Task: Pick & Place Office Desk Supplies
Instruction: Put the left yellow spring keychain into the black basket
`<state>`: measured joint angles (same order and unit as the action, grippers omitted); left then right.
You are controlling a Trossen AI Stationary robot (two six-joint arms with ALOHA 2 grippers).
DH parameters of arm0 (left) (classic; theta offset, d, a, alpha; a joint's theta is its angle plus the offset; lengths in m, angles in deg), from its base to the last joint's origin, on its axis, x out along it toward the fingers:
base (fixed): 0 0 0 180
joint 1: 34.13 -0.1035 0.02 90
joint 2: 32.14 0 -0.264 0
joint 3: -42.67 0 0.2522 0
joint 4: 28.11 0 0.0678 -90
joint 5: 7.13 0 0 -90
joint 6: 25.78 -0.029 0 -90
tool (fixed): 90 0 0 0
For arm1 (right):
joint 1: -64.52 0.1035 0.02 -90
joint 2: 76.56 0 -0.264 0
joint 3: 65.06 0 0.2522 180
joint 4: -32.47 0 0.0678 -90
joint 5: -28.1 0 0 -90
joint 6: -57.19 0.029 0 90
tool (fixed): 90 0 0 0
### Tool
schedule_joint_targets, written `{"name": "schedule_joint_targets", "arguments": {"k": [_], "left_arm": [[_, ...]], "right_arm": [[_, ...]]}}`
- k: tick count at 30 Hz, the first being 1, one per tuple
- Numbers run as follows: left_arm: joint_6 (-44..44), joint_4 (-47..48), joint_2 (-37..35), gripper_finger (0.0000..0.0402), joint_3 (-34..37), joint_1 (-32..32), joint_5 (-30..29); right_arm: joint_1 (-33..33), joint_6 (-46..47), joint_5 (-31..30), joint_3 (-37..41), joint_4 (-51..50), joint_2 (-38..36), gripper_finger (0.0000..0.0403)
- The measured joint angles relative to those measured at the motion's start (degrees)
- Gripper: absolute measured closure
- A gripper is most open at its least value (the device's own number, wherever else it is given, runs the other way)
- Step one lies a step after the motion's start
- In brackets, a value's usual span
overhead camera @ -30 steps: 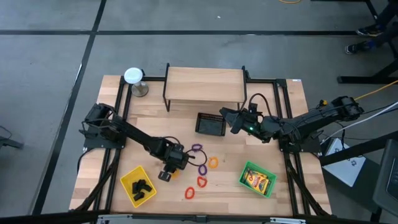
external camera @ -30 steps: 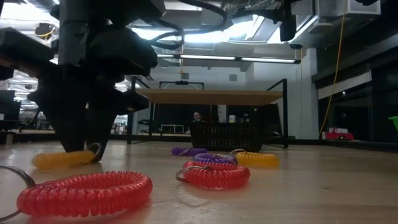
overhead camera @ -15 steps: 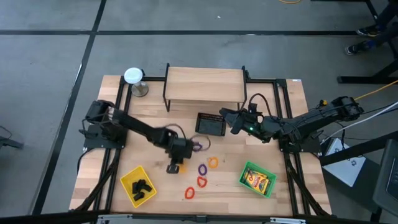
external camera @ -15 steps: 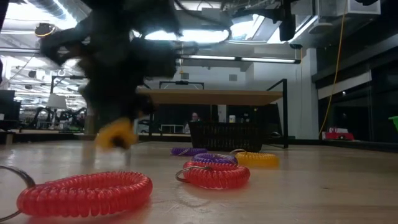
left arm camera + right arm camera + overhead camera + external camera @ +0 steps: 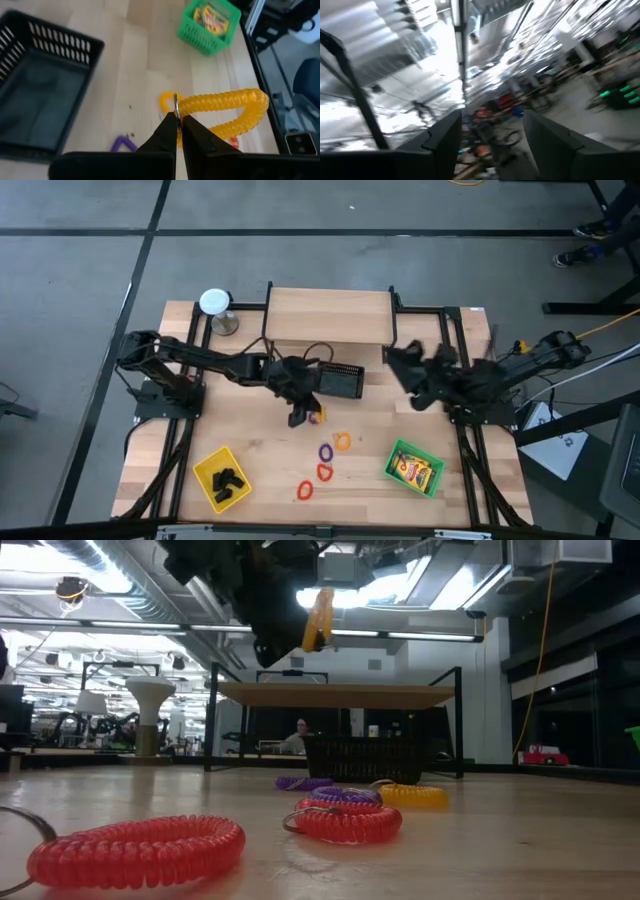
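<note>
The wooden worktop (image 5: 240,430) carries a black basket (image 5: 338,380) at its middle, a yellow tray (image 5: 223,478) near left and a green tray (image 5: 413,466) near right. The left gripper (image 5: 304,410), raised just left of the basket, has its jaws pinched shut on a yellow coil ring (image 5: 225,109). The right gripper (image 5: 405,367) hovers right of the basket, jaws apart and empty. Purple, orange and red rings (image 5: 324,471) lie on the worktop between the trays.

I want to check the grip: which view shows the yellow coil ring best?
The left wrist view: the yellow coil ring hangs from the left gripper, shut on its metal loop. The low view shows it edge-on; the high view, barely beside the black mesh basket; the right wrist view, nothing.
</note>
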<state>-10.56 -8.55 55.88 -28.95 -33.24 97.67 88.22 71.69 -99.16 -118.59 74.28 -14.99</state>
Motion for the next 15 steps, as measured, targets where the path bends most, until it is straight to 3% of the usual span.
{"name": "schedule_joint_targets", "arguments": {"k": [3, 7, 15], "left_arm": [[0.2, -2.2, 0.6, 0.0395, 0.0, -1.2, 0.0], [0.6, -4.5, 1.5, 0.0396, 0.0, -2.7, 0.0], [-4.0, -1.7, 2.7, 0.0396, -5.3, -7.5, 0.3]], "right_arm": [[4.5, -8.7, -6.1, 0.0, -4.0, -5.7, 0.0189], [10.5, -15.7, -9.5, 0.0, -7.2, -12.9, 0.0189], [16.7, -23.5, -15.9, 0.0, -10.3, -17.1, 0.0188]]}}
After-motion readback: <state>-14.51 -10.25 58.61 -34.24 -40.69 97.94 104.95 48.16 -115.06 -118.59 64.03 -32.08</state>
